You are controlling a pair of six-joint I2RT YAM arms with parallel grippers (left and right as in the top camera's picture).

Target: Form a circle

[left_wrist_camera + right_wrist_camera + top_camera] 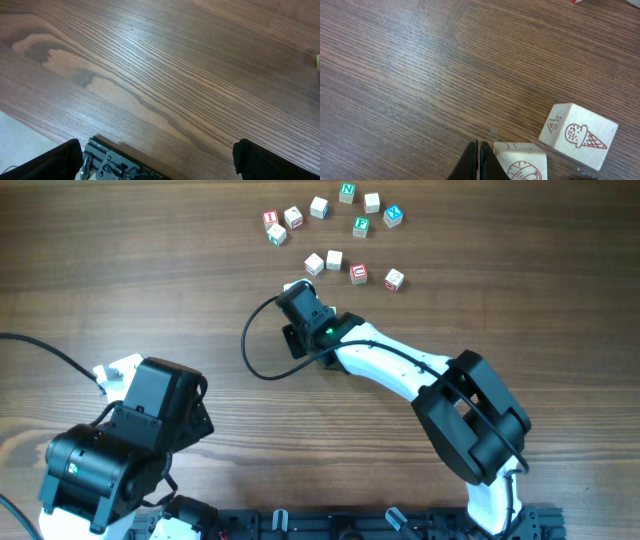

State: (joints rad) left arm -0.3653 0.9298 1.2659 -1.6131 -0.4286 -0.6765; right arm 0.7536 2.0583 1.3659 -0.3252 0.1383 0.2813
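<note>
Several pale wooden alphabet cubes (334,259) lie scattered in a loose arc at the far middle of the table; no ring shows. My right gripper (294,288) reaches in low from the right, just short of the nearest cubes. In the right wrist view its fingertips (479,161) are pressed together with nothing between them, and their right side rests against a cube with a red yarn-ball picture (521,161). A cube with an ice-cream cone (578,135) lies just beyond that one. My left gripper (160,165) stands wide open over bare wood, far from the cubes.
The left arm (130,440) sits folded at the near left, with a black cable (50,355) trailing off left. Another cable loops beside the right wrist (250,350). A dark rail (350,525) runs along the table's front edge. A sliver of a cube (318,61) shows at the right edge.
</note>
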